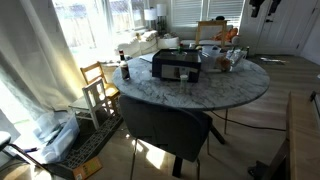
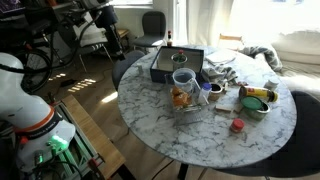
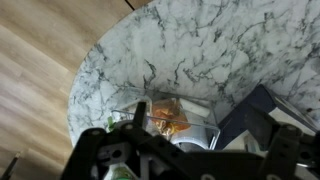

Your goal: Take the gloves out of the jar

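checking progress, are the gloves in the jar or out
In. Orange gloves show through the wall of the clear jar in an exterior view, and from above in the wrist view.

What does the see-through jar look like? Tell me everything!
The jar is clear, like glass or plastic, and stands upright near the middle of the round marble table, with orange stuff bunched at its bottom. I can't tell if it has a lid. A dark box sits close beside it.
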`<action>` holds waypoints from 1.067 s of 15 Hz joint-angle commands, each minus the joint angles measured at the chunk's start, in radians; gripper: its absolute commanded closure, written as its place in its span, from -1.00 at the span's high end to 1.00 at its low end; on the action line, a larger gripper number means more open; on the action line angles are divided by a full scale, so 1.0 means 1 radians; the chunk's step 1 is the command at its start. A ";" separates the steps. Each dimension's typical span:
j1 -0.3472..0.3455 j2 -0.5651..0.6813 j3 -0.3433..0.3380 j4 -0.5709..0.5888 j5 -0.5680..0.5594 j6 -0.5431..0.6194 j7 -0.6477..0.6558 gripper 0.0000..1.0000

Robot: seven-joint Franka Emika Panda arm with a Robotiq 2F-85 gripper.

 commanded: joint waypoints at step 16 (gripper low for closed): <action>-0.040 0.810 -0.283 0.641 0.230 -0.062 0.197 1.00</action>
